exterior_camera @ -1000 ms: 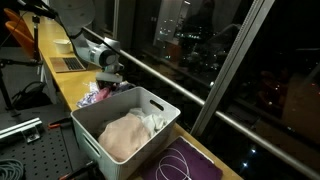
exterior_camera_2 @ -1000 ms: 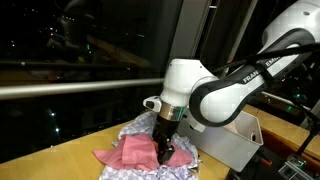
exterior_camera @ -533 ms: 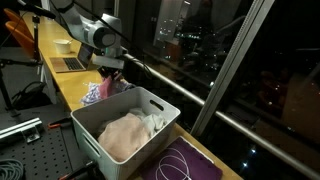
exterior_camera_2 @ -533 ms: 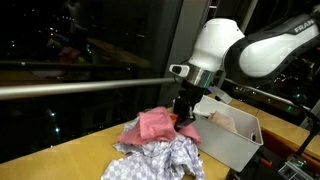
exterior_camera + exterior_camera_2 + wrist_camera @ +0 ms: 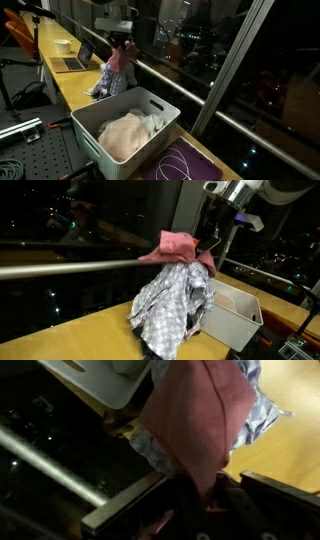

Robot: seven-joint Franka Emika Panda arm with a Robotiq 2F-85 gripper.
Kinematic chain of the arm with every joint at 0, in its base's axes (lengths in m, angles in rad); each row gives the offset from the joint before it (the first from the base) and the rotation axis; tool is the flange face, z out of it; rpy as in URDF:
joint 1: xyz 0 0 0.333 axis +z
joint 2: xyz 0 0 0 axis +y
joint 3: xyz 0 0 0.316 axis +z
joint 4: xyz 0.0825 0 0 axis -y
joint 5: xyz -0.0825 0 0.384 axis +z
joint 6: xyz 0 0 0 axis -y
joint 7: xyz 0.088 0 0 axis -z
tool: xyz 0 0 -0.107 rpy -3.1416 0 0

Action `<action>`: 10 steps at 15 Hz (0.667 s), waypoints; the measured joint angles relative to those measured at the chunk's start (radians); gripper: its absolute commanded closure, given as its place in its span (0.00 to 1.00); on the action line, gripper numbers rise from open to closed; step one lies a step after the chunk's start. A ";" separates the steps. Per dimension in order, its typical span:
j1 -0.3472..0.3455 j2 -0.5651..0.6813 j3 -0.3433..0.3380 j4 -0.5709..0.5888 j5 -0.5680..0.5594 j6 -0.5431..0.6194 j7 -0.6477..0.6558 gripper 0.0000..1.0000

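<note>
My gripper [image 5: 211, 242] is raised high above the wooden counter, shut on a bunch of cloth. A pink cloth [image 5: 176, 244] sticks out to the side of the jaws, and a blue-and-white checked cloth [image 5: 172, 305] hangs below it, its lower end near the counter. In an exterior view the same bundle [image 5: 120, 68] dangles beside the window rail, left of and above the white bin [image 5: 90, 132]. The wrist view shows the pink cloth [image 5: 200, 420] pinched between the dark fingers, with the checked cloth [image 5: 262, 405] behind it.
The white bin [image 5: 245, 330] holds pale folded laundry [image 5: 125, 133]. A laptop [image 5: 70, 60] and a bowl [image 5: 62, 44] sit farther along the counter [image 5: 70, 335]. A metal window rail [image 5: 60, 268] runs behind. A purple mat [image 5: 185, 162] lies past the bin.
The gripper closed on the cloths on the counter and rose high, lifting the pink and checked cloths together so they now hang in the air.
</note>
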 measured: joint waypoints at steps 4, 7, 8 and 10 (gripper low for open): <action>0.001 -0.136 -0.080 0.067 -0.008 -0.086 -0.003 0.96; 0.000 -0.213 -0.145 0.146 -0.033 -0.169 -0.006 0.96; -0.001 -0.233 -0.169 0.177 -0.042 -0.202 -0.011 0.96; -0.005 -0.264 -0.222 0.245 -0.051 -0.274 -0.035 0.96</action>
